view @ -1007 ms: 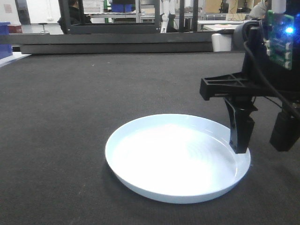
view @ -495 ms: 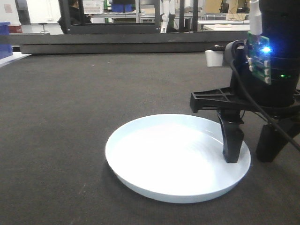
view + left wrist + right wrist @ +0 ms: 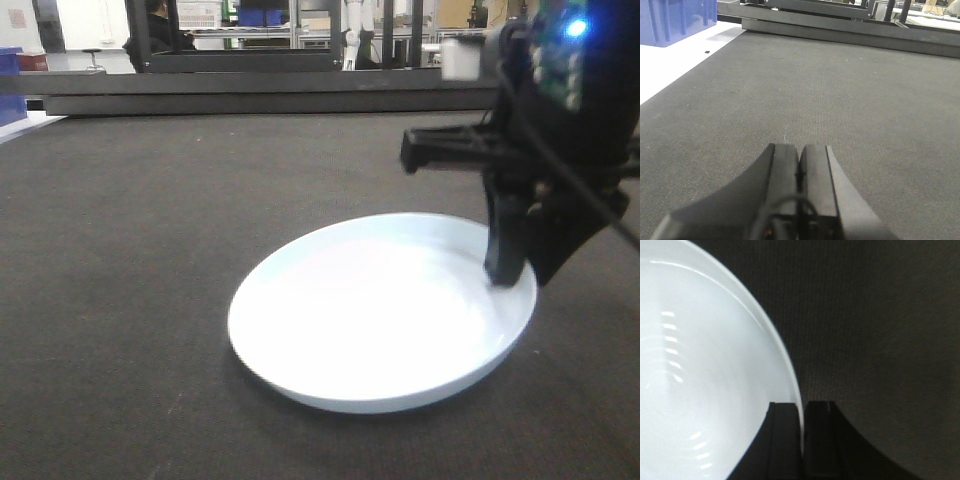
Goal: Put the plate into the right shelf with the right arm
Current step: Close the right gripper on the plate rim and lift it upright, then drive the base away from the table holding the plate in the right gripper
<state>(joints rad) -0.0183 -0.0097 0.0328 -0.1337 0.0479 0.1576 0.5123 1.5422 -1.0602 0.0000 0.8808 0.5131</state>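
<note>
**Right arm takes the plate by its rim.** My right gripper (image 3: 801, 407) pinches the edge of the pale plate (image 3: 370, 310) on the dark mat (image 3: 130, 220). Seen from the right wrist camera, its two black fingers (image 3: 782, 432) are clamped on the rim. One lies inside the dish, the other outside over the mat, and the thin white edge runs up between them. The rest of the plate spreads away from the fingertips on the inner finger's side, its glossy floor catching rows of small highlights.

In the front view the gripper comes down from above onto the plate's edge, with a blue light (image 3: 575, 28) glowing on the arm above it. The picture is smeared around the arm. The held side seems to sit a little higher than the side farthest from the fingers. That far side lies low against the mat, though I cannot tell whether it touches.

My left gripper (image 3: 800, 155) is closed, its two pads pressed flat against each other with only a seam between them. The mat stretches ahead of those fingertips. Well beyond them a dark rail (image 3: 850, 32) borders the mat. Off to the outer side of the left-hand finger, a white ledge (image 3: 670, 70) carries a blue bin (image 3: 675, 20).
</note>
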